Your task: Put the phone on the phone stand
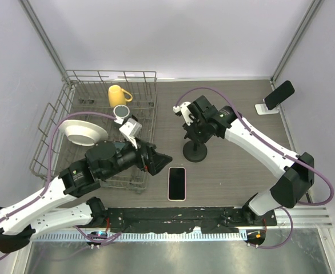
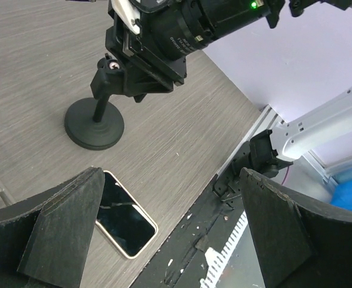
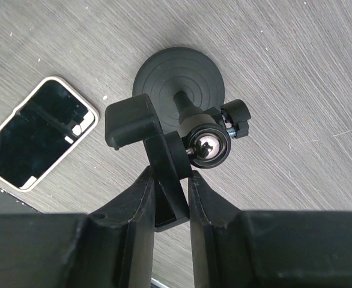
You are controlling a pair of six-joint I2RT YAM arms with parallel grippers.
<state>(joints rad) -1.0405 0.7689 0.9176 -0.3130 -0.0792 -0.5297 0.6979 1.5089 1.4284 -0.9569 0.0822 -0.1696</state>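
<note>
with the left fingers (image 2: 62,228) spread wide and empty above the worktop (image 1: 224,177), aim for the phone (image 1: 177,183), lying flat and screen up just below and ahead of them, nearer one finger than the other. shift sideways until centred over its narrow width, then lower and close on the long edges. expect a thin, slippery slab flat on the worktop, so get the tips right down beside the case before squeezing, or tip one edge up first. hold the right fingers (image 3: 134,210) pinched on the flat arm of the black stand (image 1: 195,151), its round base planted just beyond the phone, to steady it. note the white phone stand (image 1: 264,108) well apart from both sets of fingers, off past the right ones at the far corner, with a dark slab (image 1: 279,94) leaning on it already; cannot tell whether there is room for another. carry the phone level and avoid knocking the black stand on the way across
</note>
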